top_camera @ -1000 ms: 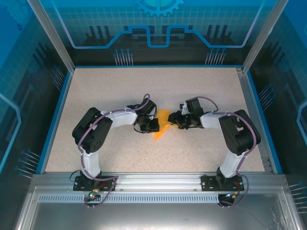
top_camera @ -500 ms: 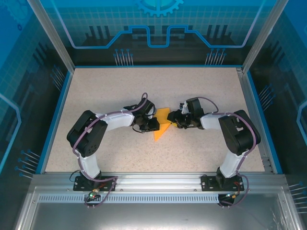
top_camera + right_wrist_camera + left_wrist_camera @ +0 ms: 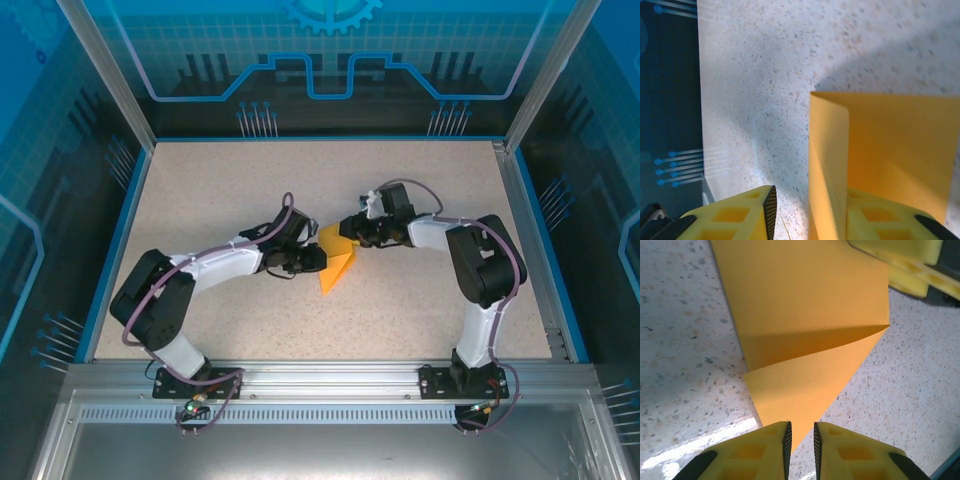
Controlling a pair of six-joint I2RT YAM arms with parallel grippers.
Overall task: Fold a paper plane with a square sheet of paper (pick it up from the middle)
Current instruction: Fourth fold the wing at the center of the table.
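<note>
Mid-fold, the creased square sheet of paper (image 3: 336, 268) lies with its tip in the narrow gap of the left end effector (image 3: 800, 429) and a raised flap between the parted jaws of the right end effector (image 3: 812, 200), which likely must next lay that flap flat.

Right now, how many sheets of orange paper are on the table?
1. The partly folded orange paper sheet lies near the middle of the table, between the left end effector and the right end effector. Another could lie hidden beneath it.
</note>
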